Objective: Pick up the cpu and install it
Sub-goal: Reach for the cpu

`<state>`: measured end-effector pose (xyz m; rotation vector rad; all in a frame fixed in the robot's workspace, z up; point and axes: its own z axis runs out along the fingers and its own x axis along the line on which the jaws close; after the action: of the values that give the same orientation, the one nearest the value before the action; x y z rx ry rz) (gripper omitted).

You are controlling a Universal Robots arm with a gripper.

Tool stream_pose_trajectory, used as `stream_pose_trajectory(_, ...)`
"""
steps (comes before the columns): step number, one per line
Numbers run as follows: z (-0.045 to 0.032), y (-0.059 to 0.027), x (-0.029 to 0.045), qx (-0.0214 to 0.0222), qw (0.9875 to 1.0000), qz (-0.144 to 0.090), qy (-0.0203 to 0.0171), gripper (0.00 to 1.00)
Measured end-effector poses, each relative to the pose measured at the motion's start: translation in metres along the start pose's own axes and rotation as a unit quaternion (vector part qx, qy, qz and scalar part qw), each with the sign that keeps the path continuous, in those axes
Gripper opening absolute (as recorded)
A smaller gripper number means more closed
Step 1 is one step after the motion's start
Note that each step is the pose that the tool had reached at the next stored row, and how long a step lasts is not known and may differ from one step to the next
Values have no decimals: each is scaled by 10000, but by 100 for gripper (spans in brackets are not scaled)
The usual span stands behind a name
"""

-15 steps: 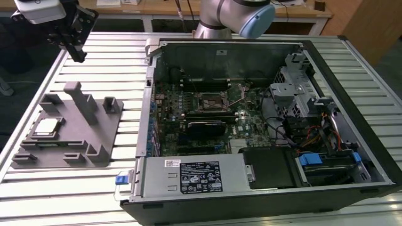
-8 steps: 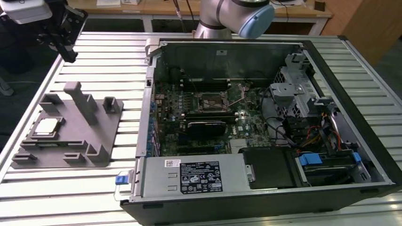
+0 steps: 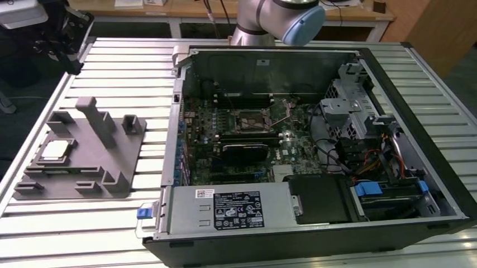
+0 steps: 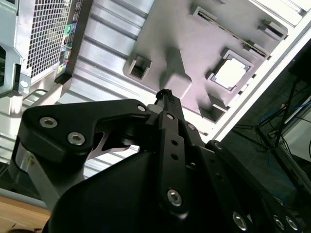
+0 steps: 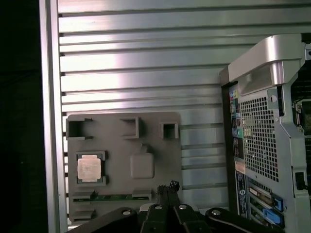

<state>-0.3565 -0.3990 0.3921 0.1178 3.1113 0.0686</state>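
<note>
The cpu point(image 3: 57, 151), silvery and square, lies flat in a recess of the grey fixture point(image 3: 130, 159).

The robot arm point(image 3: 277, 19) runs out past the exterior view's upper edge. In the second wrist view the black body of the pincer point(image 4: 164, 94) covers part of the grey holder point(image 4: 184, 34), and the cpu point(image 4: 230, 73) glares white, its surface unreadable.

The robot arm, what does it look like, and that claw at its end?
The arm is smooth silver-grey tubing with a pale blue cap on one joint. The claw is matte black, built of flat hinged bars dotted with round silver screw heads.
</note>
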Motion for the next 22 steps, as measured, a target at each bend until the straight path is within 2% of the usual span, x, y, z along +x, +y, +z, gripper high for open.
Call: stream_pose_trajectory(22, 3, -28, 369, 0, 10000, 0, 0, 11)
